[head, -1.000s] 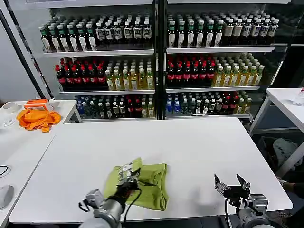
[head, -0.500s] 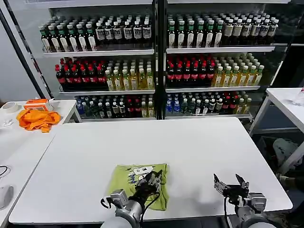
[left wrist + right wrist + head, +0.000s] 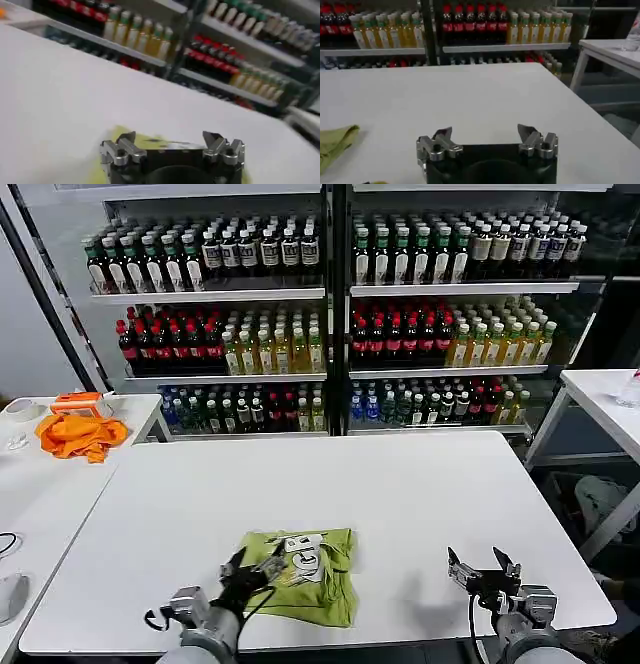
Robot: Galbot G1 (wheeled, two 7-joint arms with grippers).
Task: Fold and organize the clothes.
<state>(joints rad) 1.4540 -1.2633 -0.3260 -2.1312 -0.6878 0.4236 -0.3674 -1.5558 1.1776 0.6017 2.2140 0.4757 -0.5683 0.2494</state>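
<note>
Near the table's [image 3: 420,484] front edge, the left gripper [image 3: 252,568], jaws spread, should smooth the folded lime T-shirt [image 3: 318,586] flat; the right gripper [image 3: 474,569] waits, jaws apart.

You are looking at one T-shirt [image 3: 303,574], one white table [image 3: 400,494], one orange cloth [image 3: 80,434], two grippers, the left gripper [image 3: 252,563] and the right gripper [image 3: 472,563], both standing with fingers spread.
</note>
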